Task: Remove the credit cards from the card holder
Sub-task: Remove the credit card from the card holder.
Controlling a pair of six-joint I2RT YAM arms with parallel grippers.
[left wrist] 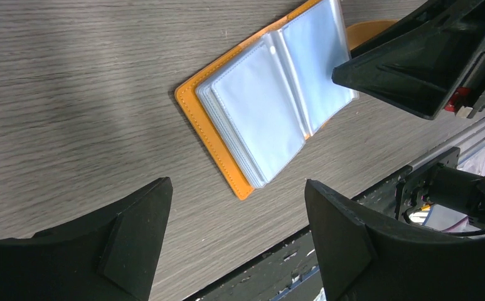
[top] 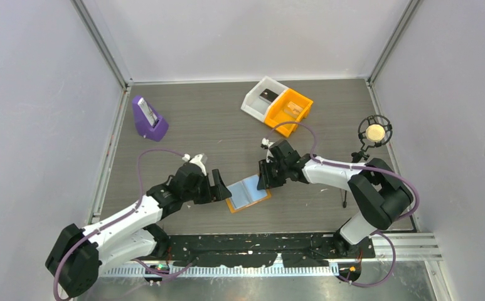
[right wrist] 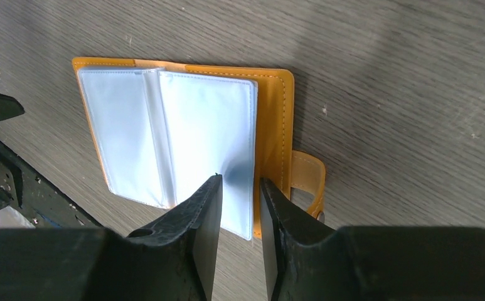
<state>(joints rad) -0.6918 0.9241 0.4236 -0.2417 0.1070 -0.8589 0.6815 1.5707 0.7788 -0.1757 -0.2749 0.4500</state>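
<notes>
The card holder (top: 248,193) lies open like a book on the table between my two grippers, orange cover down (left wrist: 209,135), light blue sleeves up (right wrist: 189,132). Its strap with the stud sticks out on one side (right wrist: 307,179). No credit cards can be made out in the sleeves. My left gripper (top: 213,187) is open just left of the holder, its fingers wide apart above bare table (left wrist: 236,188). My right gripper (top: 266,178) hovers over the holder's right page near its outer edge; its fingers stand a narrow gap apart with nothing between them (right wrist: 239,182).
A white bin (top: 252,103) with a dark flat card-like thing (top: 268,95) and an orange bin (top: 299,100) stand at the back. A purple stand (top: 149,122) is at the back left, a round device on a stand (top: 374,132) at the right. The table's front edge (left wrist: 327,216) runs close to the holder.
</notes>
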